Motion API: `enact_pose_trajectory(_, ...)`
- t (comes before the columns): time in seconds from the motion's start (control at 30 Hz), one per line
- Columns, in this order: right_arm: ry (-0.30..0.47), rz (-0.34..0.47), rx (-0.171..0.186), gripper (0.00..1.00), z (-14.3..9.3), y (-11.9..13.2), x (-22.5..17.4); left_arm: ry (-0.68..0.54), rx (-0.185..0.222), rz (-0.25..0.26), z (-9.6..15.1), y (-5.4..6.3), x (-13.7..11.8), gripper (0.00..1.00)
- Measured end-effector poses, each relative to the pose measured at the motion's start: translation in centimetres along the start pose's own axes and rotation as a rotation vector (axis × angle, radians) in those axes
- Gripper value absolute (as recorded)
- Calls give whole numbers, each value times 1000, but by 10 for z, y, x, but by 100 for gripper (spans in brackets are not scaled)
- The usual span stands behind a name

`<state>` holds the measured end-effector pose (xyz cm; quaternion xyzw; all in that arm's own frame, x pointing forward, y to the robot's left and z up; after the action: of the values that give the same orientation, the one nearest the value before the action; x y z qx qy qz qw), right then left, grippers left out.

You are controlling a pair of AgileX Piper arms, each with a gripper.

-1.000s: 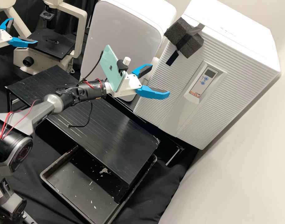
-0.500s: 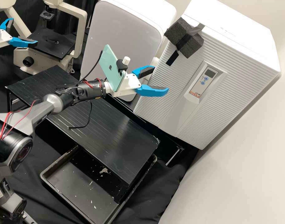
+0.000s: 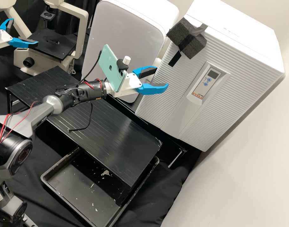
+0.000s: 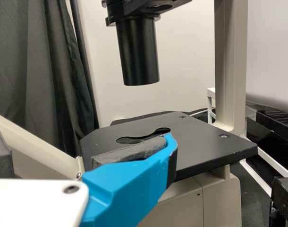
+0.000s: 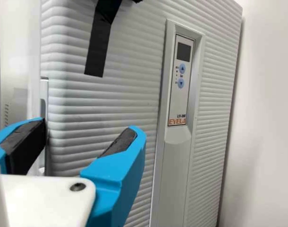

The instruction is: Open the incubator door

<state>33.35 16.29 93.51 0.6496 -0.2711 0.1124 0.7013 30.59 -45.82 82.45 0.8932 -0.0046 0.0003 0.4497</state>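
The incubator's ribbed white door (image 3: pixel 163 94) looks closed in the high view, its display panel (image 3: pixel 211 78) facing out. My right gripper (image 3: pixel 162 76) is before the door's near side edge, fingers apart with nothing held. In the right wrist view, my right gripper (image 5: pixel 88 128) has one finger by the side edge of the door (image 5: pixel 120 94) and the other in front of the ribbed face; contact is unclear. At the high view's upper left, my left gripper (image 3: pixel 25 31) stands open. The left wrist view has my left gripper (image 4: pixel 87 139) before the microscope stage (image 4: pixel 200 142).
A dark foam block (image 3: pixel 187 37) is taped to the incubator's upper corner. Beside it stands a white rounded appliance (image 3: pixel 119 31). A black slatted shelf (image 3: pixel 119 135) lies under the right arm, above a black tray (image 3: pixel 56 170). The microscope (image 3: pixel 83 31) stands behind left.
The right gripper has barely moved in the high view, and its two fingertips are nearer to each other. The left gripper has kept still.
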Motion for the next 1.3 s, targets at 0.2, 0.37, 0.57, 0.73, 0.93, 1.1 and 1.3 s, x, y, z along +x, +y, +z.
enact_pose_trajectory(0.2,5,-12,-3,0,0,-1,0,0,0,0,0,0,0,100)
enact_pose_trajectory(0.37,3,-19,-6,0,1,-2,-1,0,0,0,0,0,0,100)
enact_pose_trajectory(0.57,13,-28,-12,0,0,-3,-1,0,0,0,0,0,0,100)
enact_pose_trajectory(0.73,20,-38,-16,0,0,-4,-1,0,0,0,0,0,0,100)
enact_pose_trajectory(0.93,22,-45,-16,0,0,-4,-2,0,0,0,0,0,0,100)
enact_pose_trajectory(1.1,26,-50,-17,0,0,-3,-3,0,0,0,0,0,0,100)
enact_pose_trajectory(1.3,31,-54,-9,0,-2,-2,-6,0,0,0,0,0,0,100)
